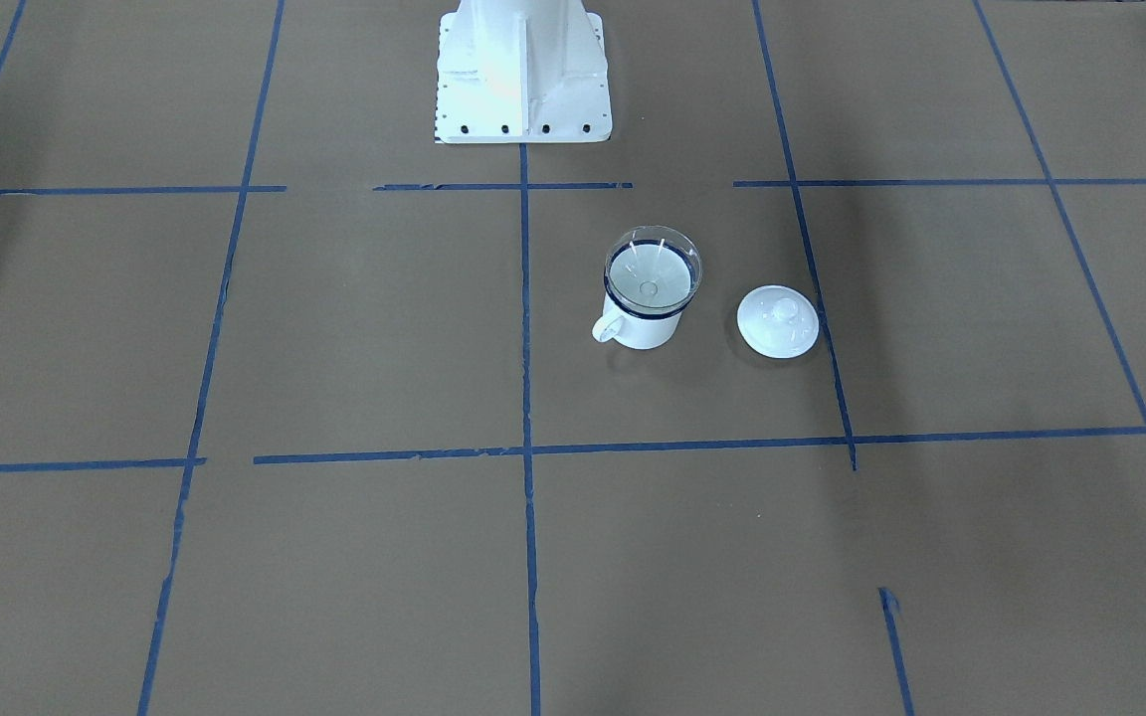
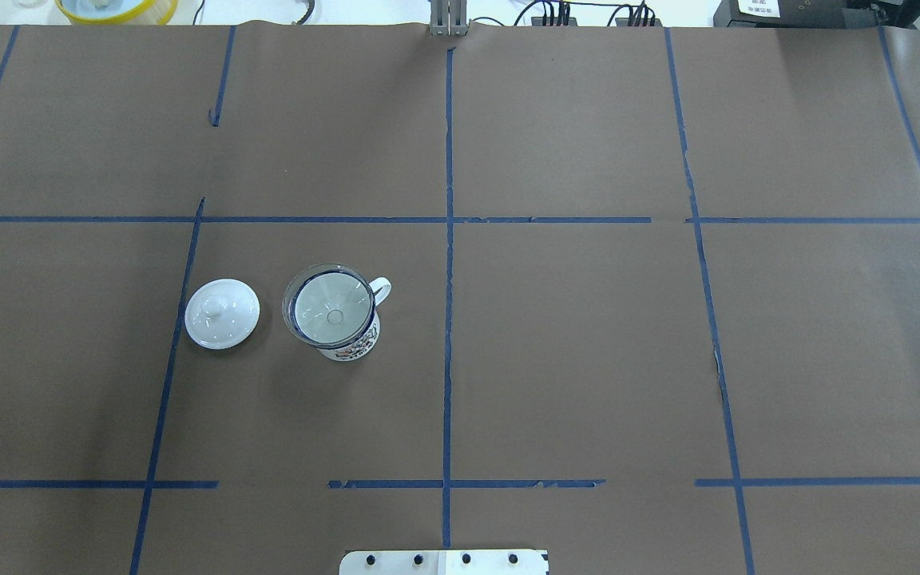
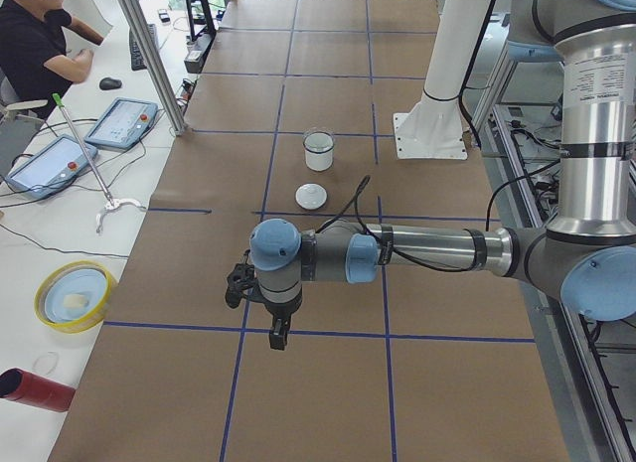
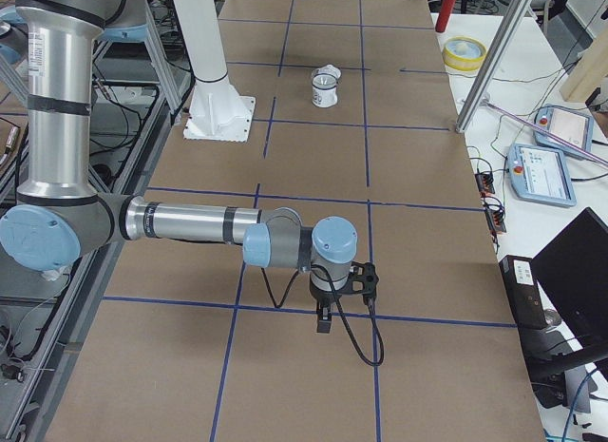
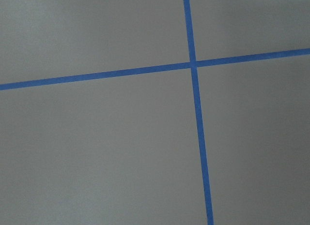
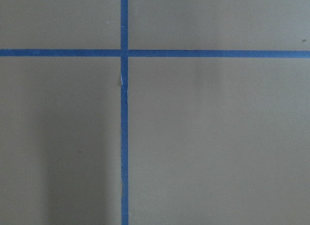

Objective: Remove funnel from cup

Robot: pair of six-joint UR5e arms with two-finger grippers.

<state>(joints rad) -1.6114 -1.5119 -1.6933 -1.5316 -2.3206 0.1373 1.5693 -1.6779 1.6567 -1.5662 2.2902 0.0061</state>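
The clear funnel [image 1: 653, 270] sits in the white mug [image 1: 645, 330], its bowl resting on the dark blue rim. Both also show in the overhead view, funnel [image 2: 331, 307] in mug [image 2: 352, 345], handle toward the table's centre line. The mug stands upright on the brown paper. My left gripper [image 3: 277, 340] shows only in the exterior left view, hanging over the table far from the mug; I cannot tell if it is open. My right gripper [image 4: 324, 323] shows only in the exterior right view, also far from the mug [image 4: 325, 88]; I cannot tell its state. Both wrist views show only paper and blue tape.
A white round knobbed lid [image 1: 778, 320] lies flat beside the mug, also in the overhead view [image 2: 222, 313]. The robot's white base [image 1: 523, 80] stands at the table's edge. An operator [image 3: 30, 45], tablets and a yellow bowl [image 3: 75, 295] are on the side bench.
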